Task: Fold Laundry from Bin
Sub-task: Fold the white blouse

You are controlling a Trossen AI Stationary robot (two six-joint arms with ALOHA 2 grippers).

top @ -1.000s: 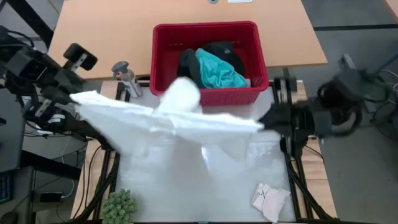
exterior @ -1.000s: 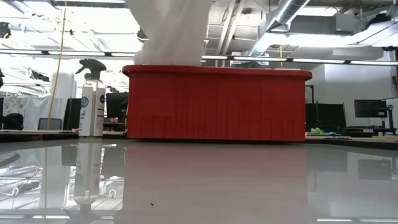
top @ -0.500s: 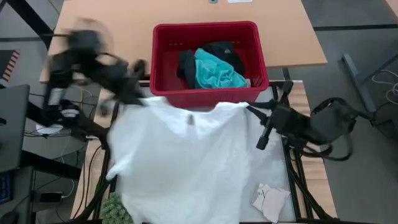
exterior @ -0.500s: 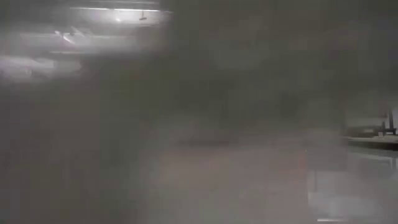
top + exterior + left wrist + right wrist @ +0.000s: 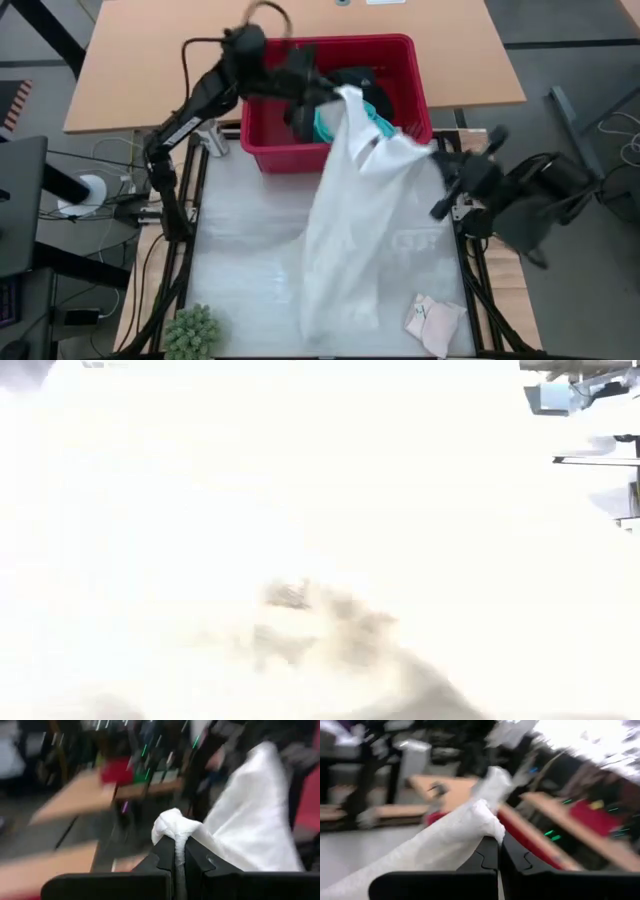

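My left arm (image 5: 190, 100) is a thin black run of joined links with a black cable looping over its top. My right arm (image 5: 530, 195) is black too, thicker and blockier. My left pincer (image 5: 176, 865) has flat matte black fingers with stepped notches; my right pincer (image 5: 496, 862) matches it.

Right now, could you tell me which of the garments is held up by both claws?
The white top: the left claw and right claw each pinch a corner. The turquoise shirt and black clothing lie in the red bin.
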